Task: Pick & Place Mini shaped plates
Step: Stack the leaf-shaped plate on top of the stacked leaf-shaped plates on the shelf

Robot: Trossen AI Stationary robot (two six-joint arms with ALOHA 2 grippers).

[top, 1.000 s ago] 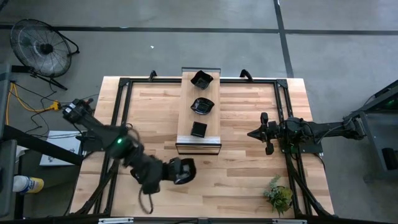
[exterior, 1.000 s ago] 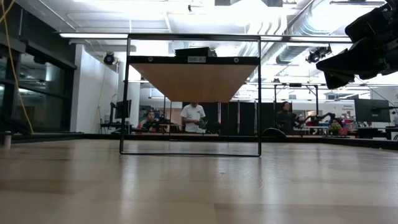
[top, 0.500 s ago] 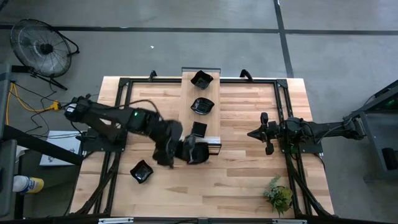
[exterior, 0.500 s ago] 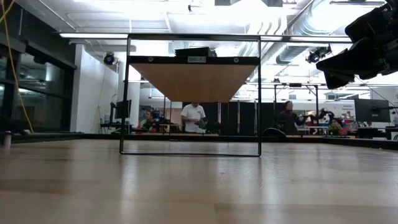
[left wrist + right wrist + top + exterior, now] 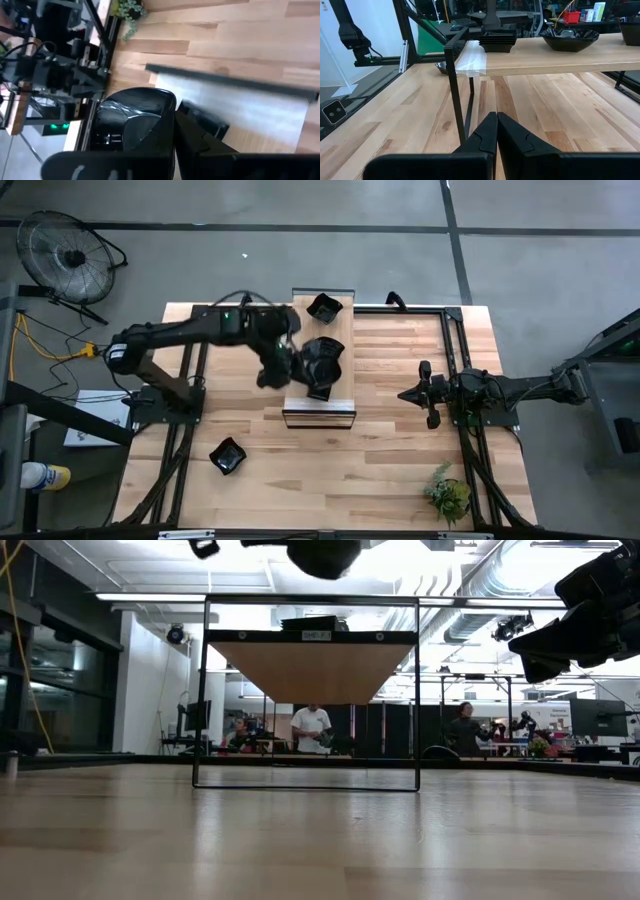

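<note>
A glossy black mini plate hangs above the middle of the raised wooden shelf, with my left gripper shut on it; the low view shows it high up. Three more black plates rest on the shelf: one at the far end, one in the middle and a square one near the front end. Another plate lies on the table at the near left. My right gripper stays shut and empty at the table's right. My left gripper pinches the plate's rim between its two fingers. It comes slanting down from the table's left side. The plate is lifted clear above the shelf, hollow side up and roughly level.
The shelf stands on a thin black frame at the table's far middle. A small green plant sits at the near right corner. Black rails run along the table's left and right sides. Bare wood lies in front of the shelf.
My left gripper has swung from the table's near left toward the far edge and the right, carrying the plate level. It now stands over the shelf's middle. The plate at the near left, covered by the arm before, now shows.
</note>
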